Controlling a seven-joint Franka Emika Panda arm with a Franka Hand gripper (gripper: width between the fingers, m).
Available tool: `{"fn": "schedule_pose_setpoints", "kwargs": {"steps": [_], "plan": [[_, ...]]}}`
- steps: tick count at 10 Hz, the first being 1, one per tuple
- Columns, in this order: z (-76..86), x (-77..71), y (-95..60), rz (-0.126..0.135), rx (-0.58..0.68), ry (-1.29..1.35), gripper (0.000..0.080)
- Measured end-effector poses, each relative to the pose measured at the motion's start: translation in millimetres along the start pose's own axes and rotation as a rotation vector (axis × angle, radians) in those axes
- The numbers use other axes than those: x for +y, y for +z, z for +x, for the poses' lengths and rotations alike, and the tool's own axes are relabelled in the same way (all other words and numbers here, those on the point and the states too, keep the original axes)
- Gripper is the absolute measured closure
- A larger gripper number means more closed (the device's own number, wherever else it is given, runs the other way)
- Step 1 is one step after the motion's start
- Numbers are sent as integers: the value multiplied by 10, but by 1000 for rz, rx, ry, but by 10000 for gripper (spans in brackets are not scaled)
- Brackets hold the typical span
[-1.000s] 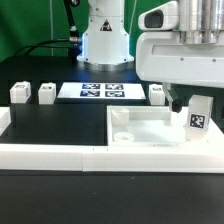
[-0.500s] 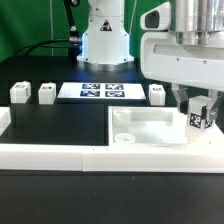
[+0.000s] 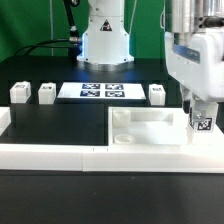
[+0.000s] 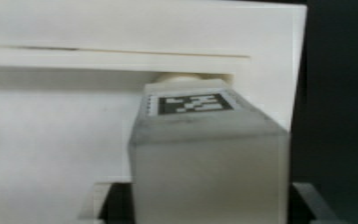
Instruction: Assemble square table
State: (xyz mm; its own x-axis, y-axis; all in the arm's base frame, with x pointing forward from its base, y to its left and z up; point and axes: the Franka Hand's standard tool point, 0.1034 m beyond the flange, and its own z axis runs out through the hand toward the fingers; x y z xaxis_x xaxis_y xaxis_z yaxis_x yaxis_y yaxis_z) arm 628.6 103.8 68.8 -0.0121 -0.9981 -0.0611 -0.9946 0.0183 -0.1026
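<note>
the robot's two-finger gripper [image 3: 201,111] is clamped on a small white block-shaped leg [image 3: 202,125], with its dark fingers [image 3: 189,106] pressing the leg from both sides. the leg is upright at the near corner of the white plastic square tray-like tabletop [image 3: 150,127], at the exterior view's right. whether its lower end touches the tray cannot be told. in the wrist view the leg's black-and-white square tag [image 4: 190,103] faces the camera, and a round corner socket [image 4: 185,76] shows just past the leg's end. the tabletop lies flat on the black table [image 3: 60,120], just behind the long low white border rail [image 3: 50,155]. two more round sockets [image 3: 122,139] show along its side at the exterior view's left. three other small white legs [image 3: 46,93] stand in a row farther back, well apart from the tray. the flat white marker board [image 3: 100,91] lies between the second and third of them.
</note>
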Motion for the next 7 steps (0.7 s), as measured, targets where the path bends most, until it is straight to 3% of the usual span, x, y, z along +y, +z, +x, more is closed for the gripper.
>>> {"fn": "schedule_pose_setpoints", "kwargs": {"steps": [4,7], "plan": [[-17,44,9,-13,-70,523,503],[-20,46,8,-12,-73,573,498]]}}
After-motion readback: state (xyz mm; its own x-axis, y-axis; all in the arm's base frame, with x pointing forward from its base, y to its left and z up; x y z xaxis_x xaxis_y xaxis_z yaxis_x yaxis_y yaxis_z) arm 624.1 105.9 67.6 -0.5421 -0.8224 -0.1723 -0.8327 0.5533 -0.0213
